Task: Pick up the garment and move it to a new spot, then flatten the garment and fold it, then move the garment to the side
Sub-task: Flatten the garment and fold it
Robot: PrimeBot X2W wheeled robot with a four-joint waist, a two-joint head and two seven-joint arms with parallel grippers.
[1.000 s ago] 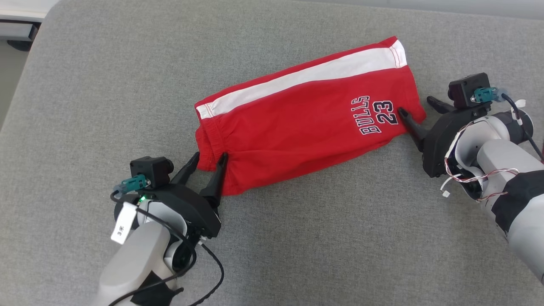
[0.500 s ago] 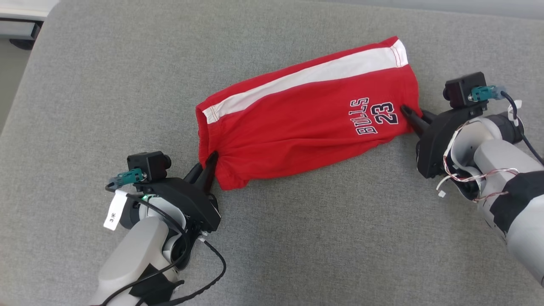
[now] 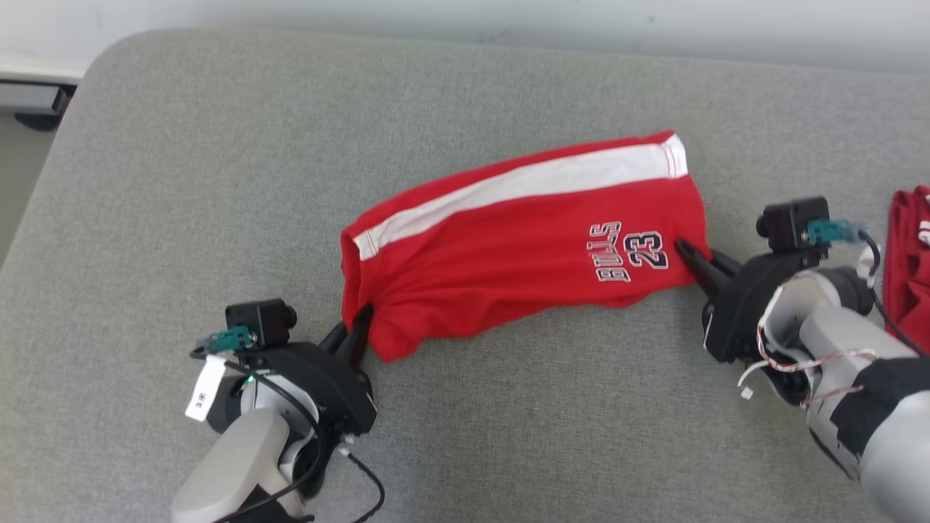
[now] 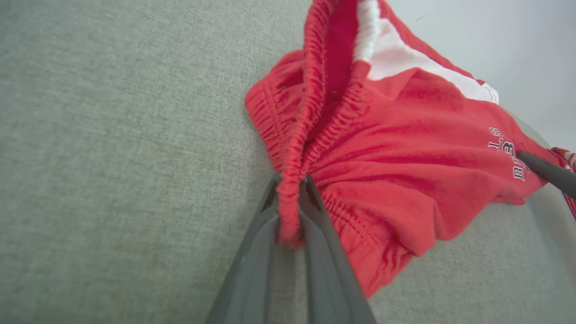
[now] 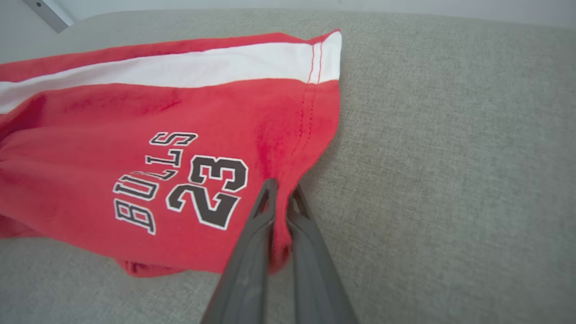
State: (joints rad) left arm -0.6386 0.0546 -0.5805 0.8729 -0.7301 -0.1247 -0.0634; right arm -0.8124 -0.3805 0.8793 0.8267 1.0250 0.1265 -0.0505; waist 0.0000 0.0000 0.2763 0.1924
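Observation:
The garment (image 3: 523, 218) is a pair of red shorts with a white side stripe and "BULLS 23" print, stretched across the grey surface (image 3: 218, 145). My left gripper (image 3: 357, 319) is shut on the elastic waistband corner at its near left; the left wrist view shows the gathered waistband (image 4: 292, 148) pinched in that gripper (image 4: 290, 182). My right gripper (image 3: 690, 254) is shut on the hem corner at the near right, just beside the print. In the right wrist view the red hem (image 5: 310, 130) bunches into the gripper (image 5: 281, 186). The garment's near edge is drawn up and wrinkled between the two grips.
Another red cloth (image 3: 908, 254) lies at the right edge of the head view, behind my right wrist. The grey surface ends at a pale wall (image 3: 508, 22) at the back and rounds off at the far left corner (image 3: 94, 65).
Both grippers have gone from open to shut on the garment's near corners. The near edge has bunched and risen. The head camera has tilted, so the whole picture has shifted down.

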